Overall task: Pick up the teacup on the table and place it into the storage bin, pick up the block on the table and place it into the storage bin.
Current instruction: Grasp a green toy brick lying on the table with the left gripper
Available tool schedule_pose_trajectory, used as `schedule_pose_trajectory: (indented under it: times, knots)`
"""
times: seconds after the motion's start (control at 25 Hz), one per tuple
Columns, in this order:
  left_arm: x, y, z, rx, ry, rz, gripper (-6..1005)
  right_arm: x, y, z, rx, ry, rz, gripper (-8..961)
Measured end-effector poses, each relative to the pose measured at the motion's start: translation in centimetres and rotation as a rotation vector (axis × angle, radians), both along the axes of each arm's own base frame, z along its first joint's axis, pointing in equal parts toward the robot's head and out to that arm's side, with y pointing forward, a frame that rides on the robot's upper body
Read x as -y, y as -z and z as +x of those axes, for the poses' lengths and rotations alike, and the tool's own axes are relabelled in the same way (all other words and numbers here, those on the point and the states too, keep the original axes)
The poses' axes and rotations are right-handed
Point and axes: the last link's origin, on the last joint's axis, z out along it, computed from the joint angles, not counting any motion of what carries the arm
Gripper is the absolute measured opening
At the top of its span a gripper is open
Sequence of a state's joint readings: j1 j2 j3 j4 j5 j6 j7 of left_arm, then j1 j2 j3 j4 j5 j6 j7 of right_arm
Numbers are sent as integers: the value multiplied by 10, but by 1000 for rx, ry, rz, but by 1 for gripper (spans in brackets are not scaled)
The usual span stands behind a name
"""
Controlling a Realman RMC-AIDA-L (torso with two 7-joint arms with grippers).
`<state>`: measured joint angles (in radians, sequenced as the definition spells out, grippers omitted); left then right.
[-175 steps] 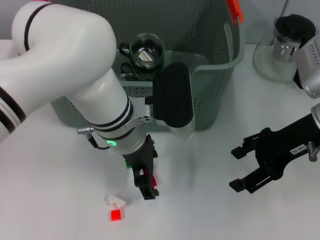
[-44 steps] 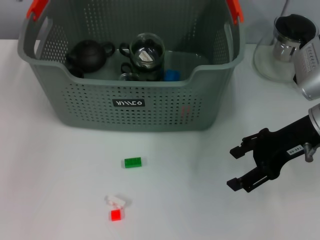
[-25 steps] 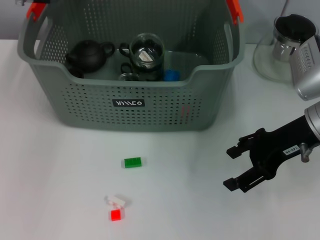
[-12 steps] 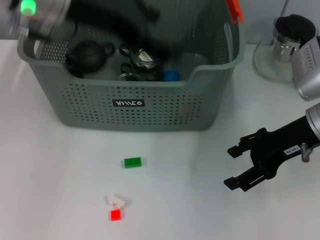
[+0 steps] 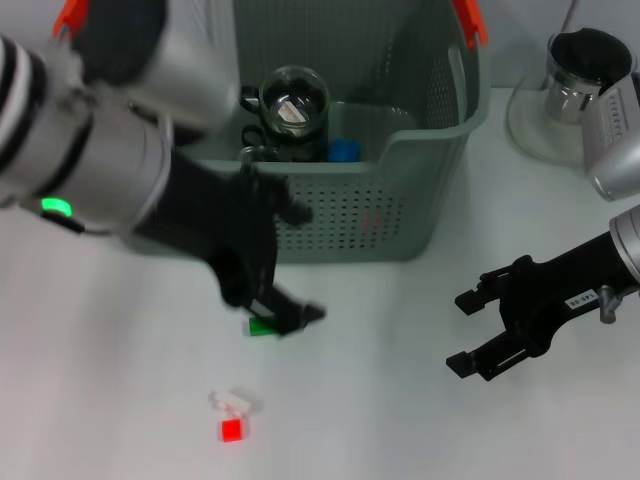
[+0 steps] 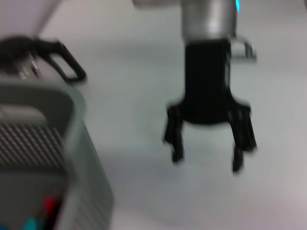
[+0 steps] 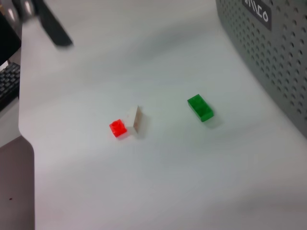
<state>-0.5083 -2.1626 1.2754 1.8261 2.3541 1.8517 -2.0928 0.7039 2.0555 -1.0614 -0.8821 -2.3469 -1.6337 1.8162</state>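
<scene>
White table, storage bin, green block, red block

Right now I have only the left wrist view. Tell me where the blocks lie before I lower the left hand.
Observer: A green block lies on the table in front of the storage bin. In the head view the left hand is over it and partly hides it.
Operator: Name whatever else lies near it.
Observer: A red block and a small white piece lie touching each other, farther from the bin than the green block.
Operator: Report the bin's contents.
Observer: A glass vessel and a small blue item are inside it.
</scene>
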Motion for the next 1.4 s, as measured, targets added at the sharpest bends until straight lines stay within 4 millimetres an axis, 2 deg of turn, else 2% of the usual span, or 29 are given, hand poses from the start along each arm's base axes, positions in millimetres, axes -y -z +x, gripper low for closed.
schedule_pose_trajectory:
  times: [0.12, 0.32, 0.72, 1.0, 1.4]
  knots:
    - [3, 17, -10, -105, 11, -31, 949, -1, 0, -1, 0, -1, 0, 944]
    - [-4, 44, -26, -266, 11, -25, 950, -1, 1, -2, -1, -1, -1, 944]
    - [-30, 82, -42, -368, -36, -40, 941, -2, 2, -5, 2, 1, -3, 944]
    - [-44, 98, -58, -433, -62, -29, 933, -2, 2, -4, 2, 3, -4, 944]
    - [-50, 107, -62, -450, -84, -32, 899, -2, 3, -4, 3, 6, 1, 944]
